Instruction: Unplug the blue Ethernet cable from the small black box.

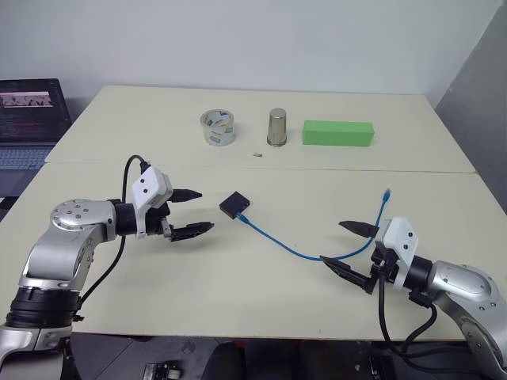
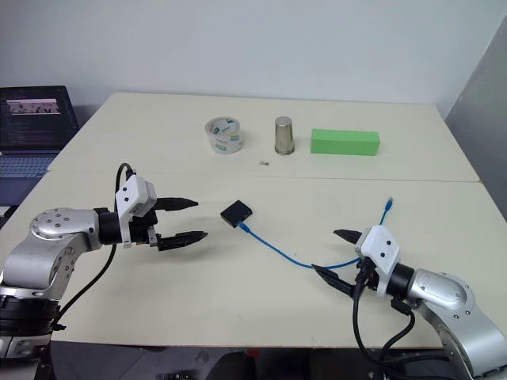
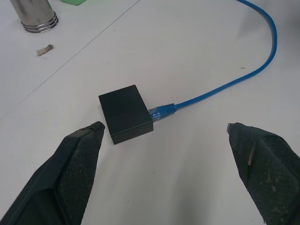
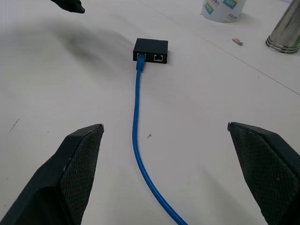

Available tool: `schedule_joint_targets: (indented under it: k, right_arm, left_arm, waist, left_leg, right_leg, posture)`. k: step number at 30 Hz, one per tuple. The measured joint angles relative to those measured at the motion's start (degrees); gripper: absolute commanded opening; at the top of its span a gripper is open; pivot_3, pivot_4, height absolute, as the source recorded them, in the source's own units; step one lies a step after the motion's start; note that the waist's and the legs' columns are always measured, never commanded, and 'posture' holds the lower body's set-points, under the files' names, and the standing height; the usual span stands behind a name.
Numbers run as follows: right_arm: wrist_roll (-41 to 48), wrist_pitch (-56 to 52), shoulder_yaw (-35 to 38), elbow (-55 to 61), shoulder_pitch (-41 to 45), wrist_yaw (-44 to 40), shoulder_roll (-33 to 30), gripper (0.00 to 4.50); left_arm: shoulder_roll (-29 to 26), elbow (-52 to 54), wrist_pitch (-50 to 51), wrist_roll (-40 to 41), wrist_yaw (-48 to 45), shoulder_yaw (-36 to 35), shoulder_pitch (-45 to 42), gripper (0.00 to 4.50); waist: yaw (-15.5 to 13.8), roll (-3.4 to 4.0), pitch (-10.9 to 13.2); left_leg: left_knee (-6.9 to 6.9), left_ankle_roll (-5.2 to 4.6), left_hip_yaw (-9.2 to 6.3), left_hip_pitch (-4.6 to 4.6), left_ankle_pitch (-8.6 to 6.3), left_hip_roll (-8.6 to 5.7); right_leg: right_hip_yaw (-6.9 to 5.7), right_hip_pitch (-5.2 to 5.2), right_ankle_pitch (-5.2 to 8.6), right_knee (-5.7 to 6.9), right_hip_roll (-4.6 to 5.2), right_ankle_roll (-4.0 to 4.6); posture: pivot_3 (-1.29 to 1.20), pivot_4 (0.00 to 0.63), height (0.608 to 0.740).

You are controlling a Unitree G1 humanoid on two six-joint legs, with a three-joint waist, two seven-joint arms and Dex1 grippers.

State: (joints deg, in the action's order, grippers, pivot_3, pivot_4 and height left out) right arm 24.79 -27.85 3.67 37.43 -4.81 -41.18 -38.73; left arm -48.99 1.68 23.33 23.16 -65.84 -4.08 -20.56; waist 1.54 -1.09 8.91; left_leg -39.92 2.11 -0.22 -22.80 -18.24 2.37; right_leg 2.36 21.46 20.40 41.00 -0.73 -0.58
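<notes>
The small black box [image 1: 234, 205] lies flat near the middle of the cream table. The blue Ethernet cable [image 1: 279, 241] is plugged into its side and curves away to the right, its free plug [image 1: 386, 192] resting farther right. In the left wrist view the plug [image 3: 161, 112] sits in the box [image 3: 125, 114]. My left gripper [image 1: 195, 212] hovers open just left of the box, apart from it. My right gripper [image 1: 352, 250] is open near the table's front right, straddling the cable's bend without touching it.
At the back stand a roll of clear tape [image 1: 218, 127], a steel cup [image 1: 277, 127] and a green block [image 1: 338, 133]. A small scrap [image 1: 257, 154] lies in front of the cup. A laptop [image 1: 30, 119] sits beyond the table's left edge.
</notes>
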Motion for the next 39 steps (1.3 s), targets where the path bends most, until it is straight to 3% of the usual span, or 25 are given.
schedule_joint_targets:
  k: [15,21,29,36,39]
  right_arm:
    - [-1.05,-0.44,-0.7,-0.09,0.87,0.05,-0.51,4.5]
    - [-5.26,-4.12,-9.05,-2.77,8.41,3.86,2.11,4.5]
    - [-16.85,-8.34,-26.0,-16.86,25.17,12.89,17.25,4.5]
    - [-22.82,-3.19,-31.0,-35.81,33.37,16.49,28.83,4.5]
    - [-24.2,-0.67,-31.6,-42.32,36.21,17.13,32.12,3.97]
  left_arm:
    - [0.83,3.14,1.23,0.67,-0.03,0.98,2.5,4.47]
    - [0.89,2.99,-0.33,-2.21,0.29,4.02,3.46,4.47]
    - [2.97,-1.68,-2.57,-4.23,0.45,5.87,1.6,4.47]
    - [2.58,-7.02,-3.71,-4.06,-0.38,3.88,-0.44,4.47]
    - [1.91,-7.02,-3.83,-4.02,-1.63,3.82,-0.02,4.5]
  waist:
    - [0.0,0.0,0.0]
    - [0.05,0.02,0.01]
    - [0.1,0.0,0.0]
    - [0.49,-0.05,-0.01]
    - [0.6,-0.04,-0.01]
  left_leg:
    - [0.0,0.0,0.01,0.01,0.0,0.0]
    - [0.0,0.03,0.0,0.02,0.02,0.01]
    - [0.0,0.2,0.03,-0.14,0.11,0.04]
    - [0.0,0.2,0.13,-0.12,0.11,0.05]
    - [0.02,0.21,0.11,-0.15,0.12,0.06]
  right_leg:
    - [0.01,0.0,0.0,0.0,0.0,0.0]
    - [0.02,0.02,0.0,0.03,-0.02,0.0]
    - [0.0,0.3,0.0,0.14,-0.04,0.01]
    - [0.02,0.37,0.0,0.18,0.0,0.01]
    - [-0.01,0.42,0.0,0.21,0.01,0.01]
  posture:
    - [0.0,0.15,0.74]
    - [0.0,0.15,0.74]
    - [0.0,0.15,0.74]
    - [0.0,0.15,0.74]
    - [0.0,0.15,0.74]
